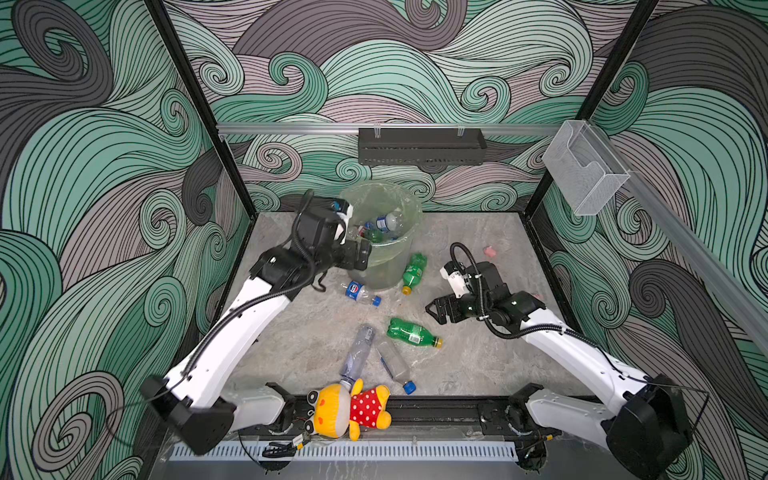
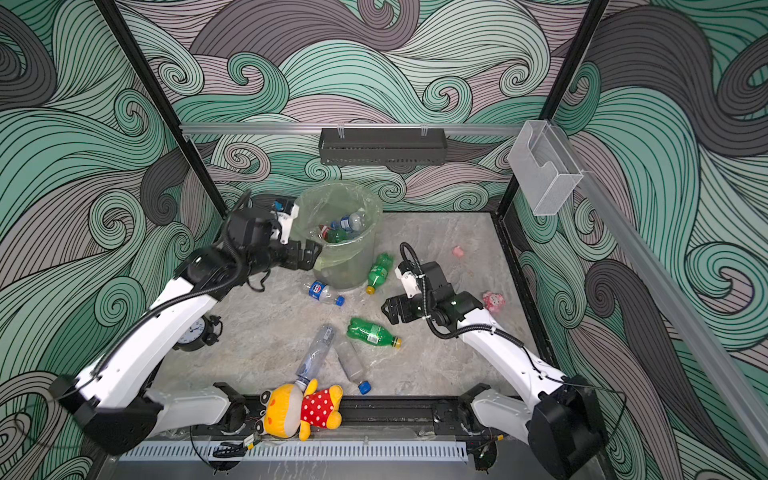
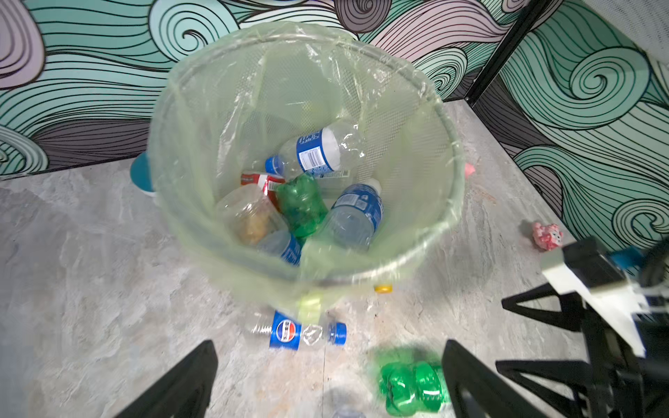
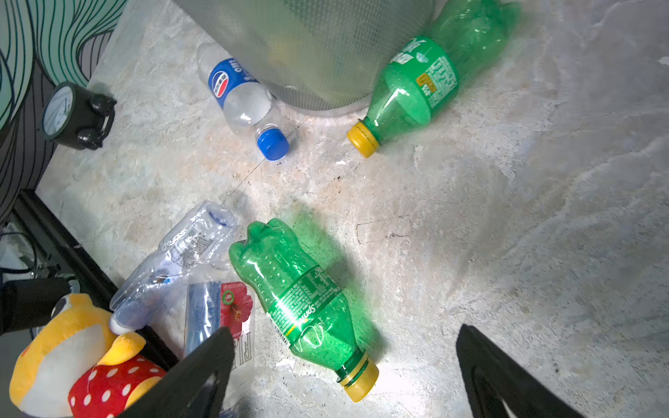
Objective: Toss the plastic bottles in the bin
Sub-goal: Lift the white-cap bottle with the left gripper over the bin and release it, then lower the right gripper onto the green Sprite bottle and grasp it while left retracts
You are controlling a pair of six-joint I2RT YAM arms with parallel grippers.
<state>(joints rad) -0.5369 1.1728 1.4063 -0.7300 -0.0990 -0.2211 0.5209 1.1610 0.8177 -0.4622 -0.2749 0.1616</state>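
Observation:
The bin (image 1: 409,203) (image 2: 374,208) stands at the back, lined with a pale green bag, and several plastic bottles (image 3: 325,152) lie inside it. My left gripper (image 1: 360,255) (image 3: 325,391) hangs open and empty at its near rim (image 3: 449,144). On the floor a blue-labelled clear bottle (image 1: 360,292) (image 4: 242,97) and a green bottle (image 1: 414,272) (image 4: 427,79) lie against the bin. Another green bottle (image 1: 411,332) (image 4: 300,300) lies mid-floor beside two clear bottles (image 1: 357,353) (image 1: 395,365). My right gripper (image 1: 432,309) (image 4: 347,380) is open and empty just right of that green bottle.
A yellow plush toy (image 1: 349,409) lies at the front edge, touching a clear bottle's neck. A black alarm clock (image 2: 195,332) sits under my left arm. Small pink toys (image 2: 493,301) (image 1: 490,251) lie at the right. A black tray (image 1: 422,145) and a white mesh box (image 1: 586,166) hang on the walls.

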